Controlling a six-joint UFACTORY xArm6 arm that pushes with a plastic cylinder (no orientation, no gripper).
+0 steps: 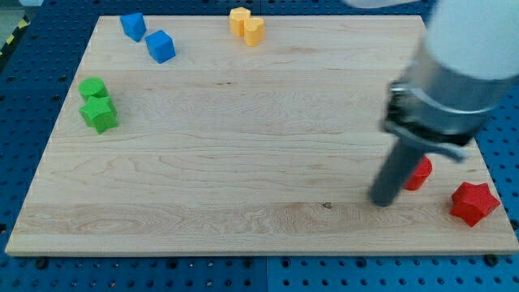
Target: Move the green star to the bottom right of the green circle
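Observation:
The green circle [92,88] lies near the board's left edge. The green star [100,114] sits just below it, touching it or nearly so. My tip [381,202] rests on the board at the lower right, far from both green blocks. It stands just left of a red block [419,173], which the rod partly hides.
Two blue blocks [133,25] [160,46] lie at the top left. Two yellow blocks [239,19] [255,31] sit together at the top middle. A red star [473,203] lies near the board's lower right corner. The wooden board [243,146] sits on a blue perforated table.

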